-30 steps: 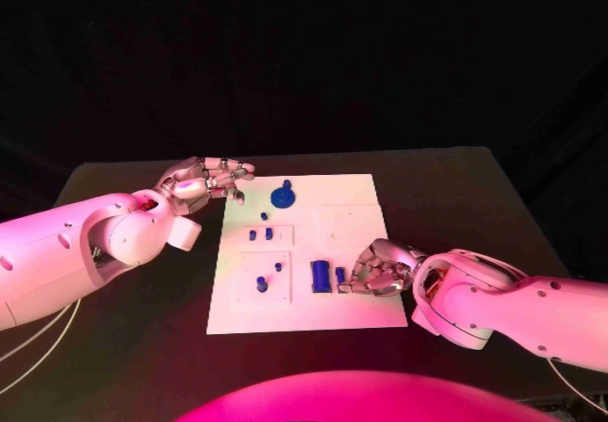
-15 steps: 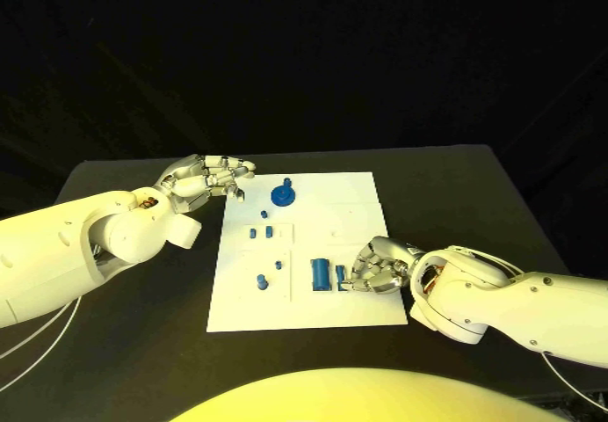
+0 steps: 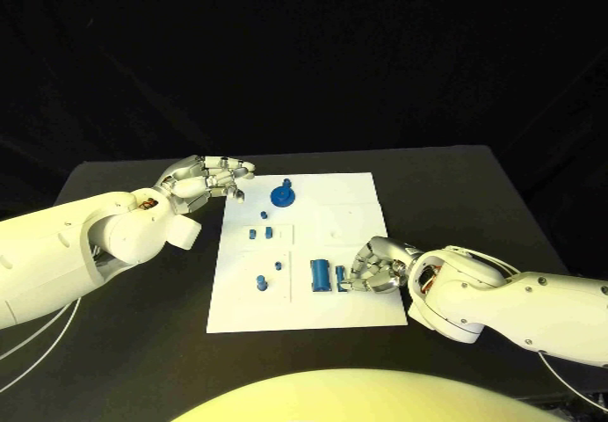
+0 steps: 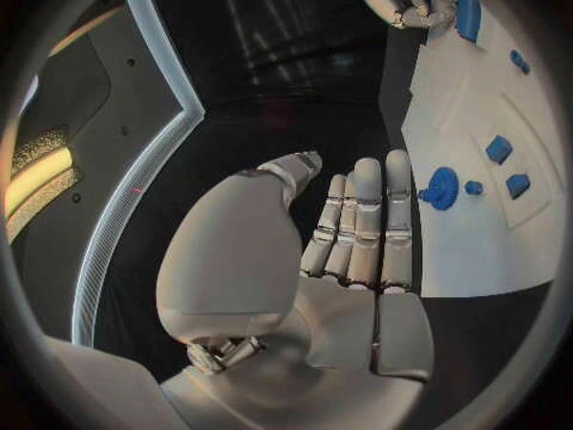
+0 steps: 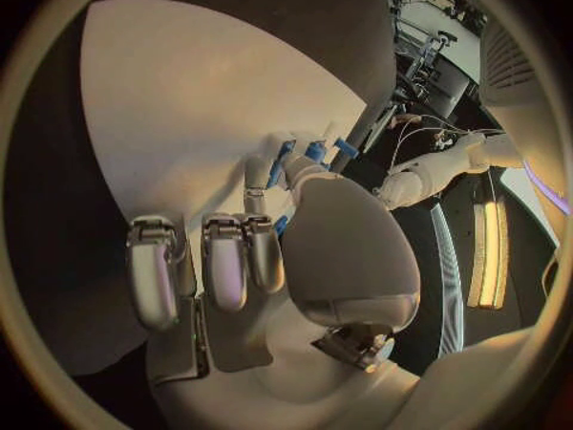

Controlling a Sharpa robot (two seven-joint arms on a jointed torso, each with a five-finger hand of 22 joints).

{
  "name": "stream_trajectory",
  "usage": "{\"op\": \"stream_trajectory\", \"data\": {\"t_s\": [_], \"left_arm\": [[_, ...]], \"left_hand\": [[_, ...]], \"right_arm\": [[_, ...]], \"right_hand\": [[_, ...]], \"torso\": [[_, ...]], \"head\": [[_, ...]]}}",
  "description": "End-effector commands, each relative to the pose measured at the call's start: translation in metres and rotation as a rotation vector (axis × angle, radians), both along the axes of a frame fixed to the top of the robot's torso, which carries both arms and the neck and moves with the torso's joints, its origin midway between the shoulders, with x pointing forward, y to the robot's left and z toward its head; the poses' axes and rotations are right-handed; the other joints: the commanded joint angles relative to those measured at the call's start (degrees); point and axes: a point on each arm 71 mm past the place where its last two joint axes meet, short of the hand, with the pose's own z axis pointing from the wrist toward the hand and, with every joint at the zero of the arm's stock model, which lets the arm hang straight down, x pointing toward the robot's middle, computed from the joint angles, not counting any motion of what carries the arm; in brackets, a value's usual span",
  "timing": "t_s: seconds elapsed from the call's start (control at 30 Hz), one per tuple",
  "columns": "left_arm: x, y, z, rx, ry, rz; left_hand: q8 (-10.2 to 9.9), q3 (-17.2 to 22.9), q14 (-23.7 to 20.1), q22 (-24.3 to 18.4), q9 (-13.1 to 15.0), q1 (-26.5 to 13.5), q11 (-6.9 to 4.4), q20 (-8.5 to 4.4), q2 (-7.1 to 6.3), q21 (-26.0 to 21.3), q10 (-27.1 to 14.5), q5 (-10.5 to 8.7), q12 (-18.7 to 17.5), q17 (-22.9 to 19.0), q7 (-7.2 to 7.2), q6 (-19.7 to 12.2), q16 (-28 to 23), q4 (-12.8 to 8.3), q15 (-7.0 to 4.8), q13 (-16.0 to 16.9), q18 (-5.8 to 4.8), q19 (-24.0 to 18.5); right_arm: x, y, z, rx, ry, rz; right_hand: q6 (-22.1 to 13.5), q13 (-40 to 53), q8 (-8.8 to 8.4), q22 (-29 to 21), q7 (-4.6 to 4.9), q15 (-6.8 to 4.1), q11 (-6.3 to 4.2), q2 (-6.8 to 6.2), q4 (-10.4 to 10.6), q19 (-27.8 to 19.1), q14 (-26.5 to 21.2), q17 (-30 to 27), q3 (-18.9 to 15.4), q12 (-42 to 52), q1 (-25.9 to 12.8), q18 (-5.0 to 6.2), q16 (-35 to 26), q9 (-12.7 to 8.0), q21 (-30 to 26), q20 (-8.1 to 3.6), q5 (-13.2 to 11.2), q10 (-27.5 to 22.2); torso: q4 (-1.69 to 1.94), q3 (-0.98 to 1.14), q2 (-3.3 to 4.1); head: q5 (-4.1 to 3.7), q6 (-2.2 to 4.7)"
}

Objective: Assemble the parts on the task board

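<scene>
**Right hand on the board, left hand idle at its corner**

No brand, label or writing readable anywhere on the white board (image 3: 355, 308), the parts or the arms.

Lying flat in the middle of the black desk (image 3: 126, 352), with small blue parts spread over its left half: a round gear (image 3: 284, 196) near the far edge, a tiny peg (image 3: 264, 214) just below it, two small blocks (image 3: 260, 234) side by side in a faint square outline, another small peg (image 3: 278, 265), a short post (image 3: 261, 283) and a larger upright block (image 3: 322, 275) toward the near side.

Right hand (image 3: 378, 265) resting over the board's near right part, fingers curled down beside the large block, against a thin blue piece (image 3: 341, 280). Cannot tell from above whether that piece is pinched or merely touched; in the right wrist view, blue bits (image 5: 313, 153) peeking out beyond the fingertips, mostly hidden behind the hand itself.

Left hand (image 3: 203, 183) hovering off the board's far left corner, near the gear but apart from it. Fingers straight and close together in the left wrist view (image 4: 358, 229), holding nothing.
</scene>
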Motion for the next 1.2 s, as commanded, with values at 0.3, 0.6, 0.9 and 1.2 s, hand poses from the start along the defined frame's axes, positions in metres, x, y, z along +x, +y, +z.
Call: {"op": "stream_trajectory", "data": {"t_s": [0.3, 0.6, 0.9, 1.2], "left_arm": [[0.001, -0.002, 0.0, -0.019, -0.017, 0.01], [0.008, 0.008, -0.007, -0.052, -0.057, 0.15], [0.033, 0.026, -0.014, -0.06, -0.117, 0.36], [0.052, 0.025, -0.022, -0.052, -0.131, 0.497]], "left_hand": [[0.3, -0.1, 0.0, -0.1, -0.1, -0.4, 0.21, 0.22, 0.29, -0.4, 0.0, 0.14, -0.1, -0.1, -0.03, -0.6, 0.2, 0.4, 0.25, -0.1, 0.77, 0.1], [0.7, -0.6, -4.2, -1.4, -0.4, -0.3, 0.41, 0.76, -0.23, -3.2, 0.0, -0.02, 0.4, -1.5, -0.01, -1.1, -2.9, 1.1, 0.71, -0.5, 0.6, -2.4], [2.6, -0.1, -15.9, -10.6, -0.7, 1.1, 2.03, 4.64, -0.11, -19.1, 2.3, 0.04, -3.0, -10.8, -1.25, -0.3, -20.5, 2.5, 3.94, -4.3, 0.04, -10.8], [-4.1, -2.7, -32.5, -24.7, -5.2, 0.5, 1.66, 6.66, -0.41, -38.9, 0.4, -0.04, -21.3, -22.8, -3.09, -8.0, -51.1, 3.9, 5.81, -7.4, -5.01, -20.4]], "right_arm": [[0.011, -0.008, 0.022, 0.22, -0.09, 0.0], [0.069, -0.038, 0.043, 0.554, -0.172, -0.162], [0.134, -0.061, 0.046, 0.715, -0.246, -0.299], [0.169, -0.058, 0.044, 0.81, -0.264, -0.333]], "right_hand": [[-2.1, 13.3, -2.0, 13.5, 0.85, 0.32, 0.47, 0.22, 0.0, 4.4, 4.6, 9.2, -1.5, -1.5, -0.8, 0.75, -0.7, -0.7, -4.5, 0.21, 1.1, 4.3], [-5.9, 8.1, -4.67, 8.8, 2.79, 1.82, 2.23, 0.17, -0.4, -1.0, 2.3, 0.7, -2.0, -11.7, 3.3, 3.83, -5.2, -1.5, -21.7, 1.63, 2.5, -1.5], [-14.1, -20.1, -6.18, -12.8, 6.76, 5.87, 6.19, 0.44, -0.3, -22.1, -20.0, -36.9, 1.0, -52.5, 10.4, 9.64, -38.5, -2.4, -72.3, 5.66, 1.8, -30.2], [-15.0, -56.7, -10.98, -36.9, 9.31, 12.55, 10.92, -0.62, -1.7, -35.8, -35.5, -54.1, 7.9, -76.8, 10.2, 10.05, -65.8, -8.9, -84.9, 12.89, 0.9, -32.3]], "torso": [[-0.21, -0.29, -0.56], [-0.63, -1.09, -2.68], [-0.64, -1.32, -4.36], [-0.55, -1.11, -4.96]], "head": [[0.08, 0.91], [-0.11, 3.18], [0.38, 6.08], [2.01, 8.24]]}}
